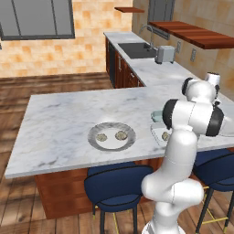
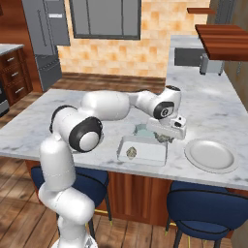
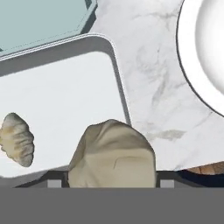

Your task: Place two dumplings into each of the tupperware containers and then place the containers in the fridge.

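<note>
Gripper (image 3: 112,183) clamps dumpling (image 3: 113,155) above near edge of grey tub (image 3: 65,100); one dumpling (image 3: 17,139) already inside. Blue-green tub (image 3: 41,17) just behind, apparently empty. Fridge (image 2: 46,43) step untouched.

Plate (image 1: 112,145): round, grey, near the marble island's (image 1: 64,123) front edge.
Dumplings: two on it, one (image 1: 102,137) left, another (image 1: 121,135) right, side by side.
Stool (image 1: 116,185): blue, tucked below.

Arm outstretched, bent at elbow; fingers (image 3: 48,183) around dumpling (image 3: 113,155)
</note>
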